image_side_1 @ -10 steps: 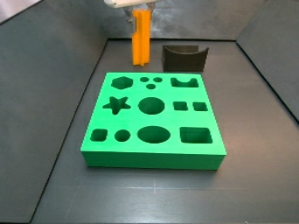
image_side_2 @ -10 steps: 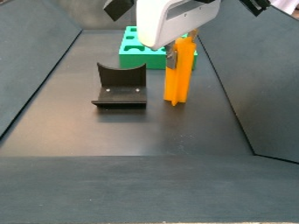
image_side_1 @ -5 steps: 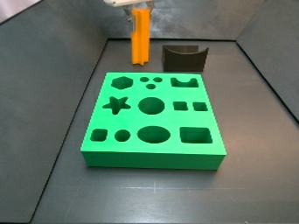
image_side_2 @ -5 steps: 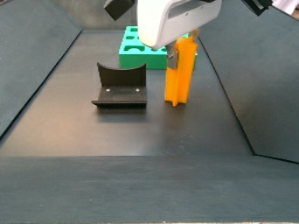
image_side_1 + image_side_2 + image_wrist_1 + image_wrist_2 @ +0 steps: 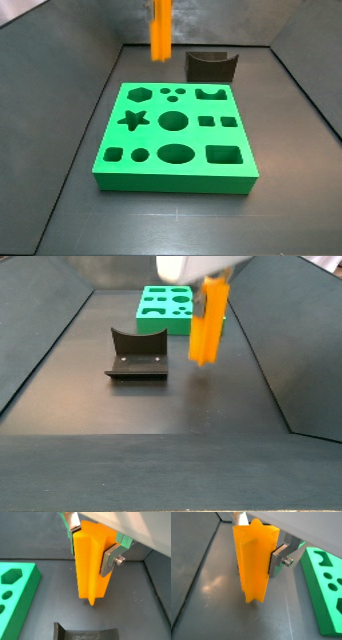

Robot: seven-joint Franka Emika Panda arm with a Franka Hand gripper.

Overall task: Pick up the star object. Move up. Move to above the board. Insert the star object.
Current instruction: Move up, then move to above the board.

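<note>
The star object [image 5: 90, 567], a tall orange prism with a star-shaped end, hangs upright in my gripper [image 5: 91, 543], which is shut on its upper part. Both wrist views show the silver fingers [image 5: 279, 558] pressed against its sides, and the gripper [image 5: 258, 542] carries it above the dark floor. In a side view the star object [image 5: 162, 30] is in the air beyond the far edge of the green board [image 5: 174, 172]. In another side view the star object [image 5: 207, 321] hangs in front of the board [image 5: 150, 318], with its lower end off the floor.
The dark fixture [image 5: 210, 66] stands on the floor behind the board, beside the star object; it also shows in a side view [image 5: 136, 354] and a wrist view [image 5: 85, 633]. Sloped dark walls enclose the floor on both sides.
The gripper has risen with the star object, whose lower end has lifted off the floor. The board and the fixture have not moved.
</note>
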